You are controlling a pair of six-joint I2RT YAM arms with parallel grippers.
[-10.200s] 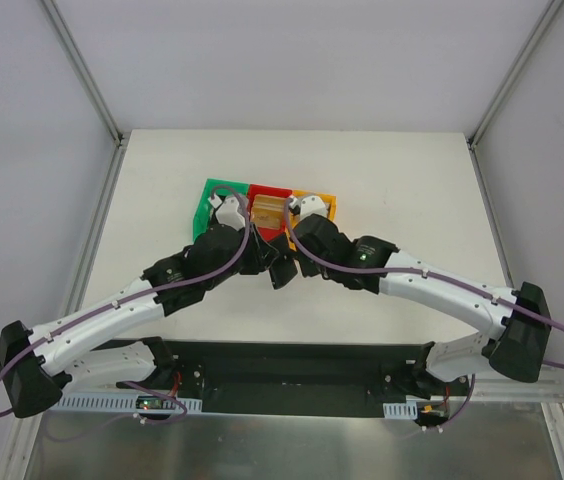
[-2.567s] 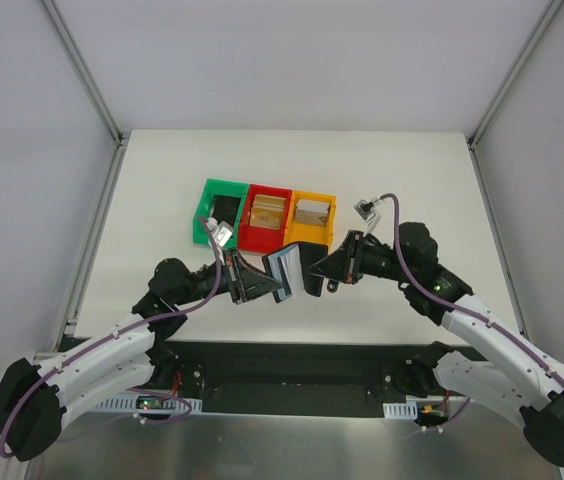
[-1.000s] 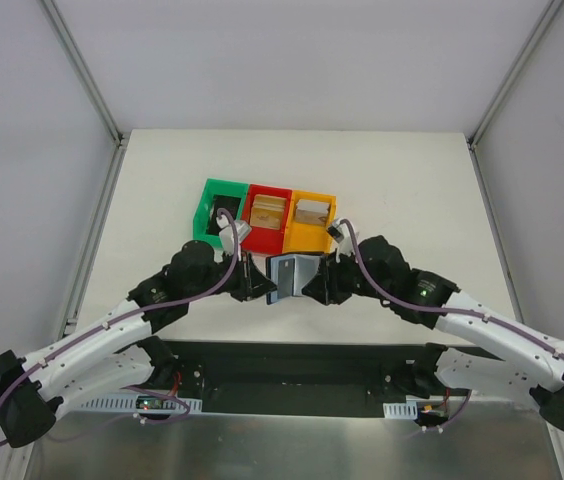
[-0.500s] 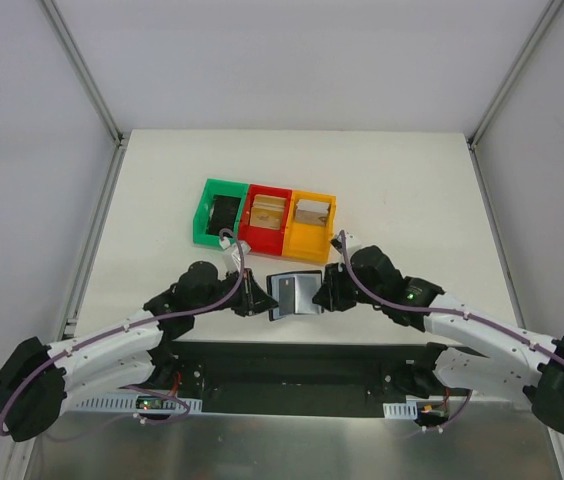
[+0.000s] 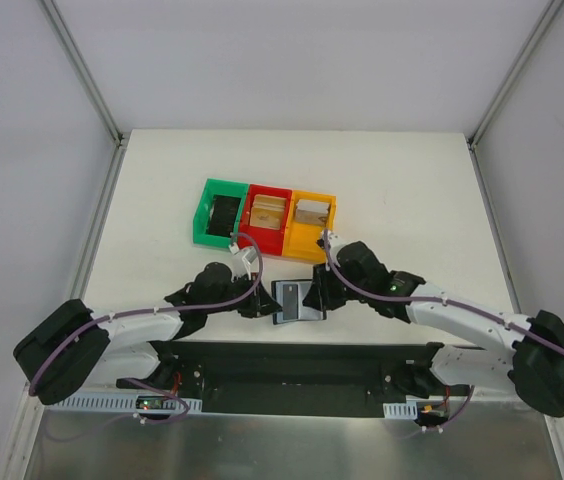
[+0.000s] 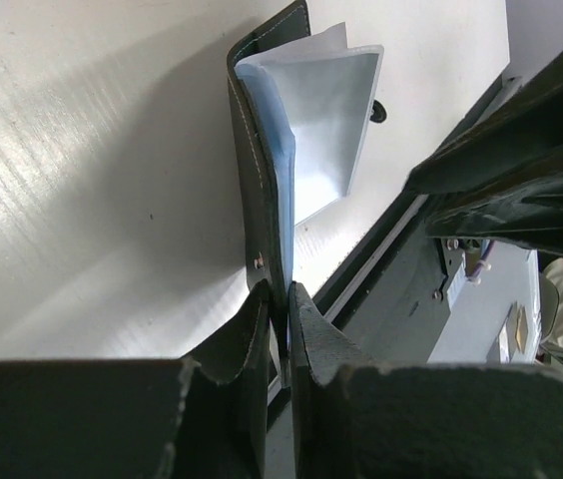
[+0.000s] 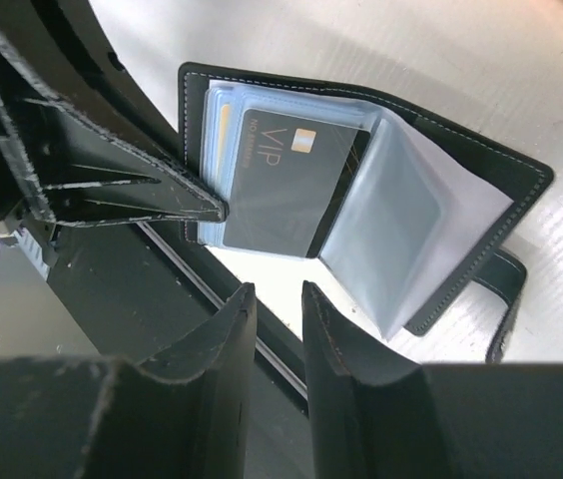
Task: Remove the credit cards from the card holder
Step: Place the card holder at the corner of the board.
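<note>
On bench (image 5: 412,180), near front edge: card holder (image 5: 297,300), between left end effector (image 6: 280,294) at its left edge and right end effector (image 7: 277,289) just right. Behind, row of bins (image 5: 262,241). Inside holder's left half, card (image 7: 296,185).

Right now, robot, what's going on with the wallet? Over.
Left pincer shut on card holder edge. Right pincer open, empty. VIP card not yet out. Nothing blocking it.
</note>
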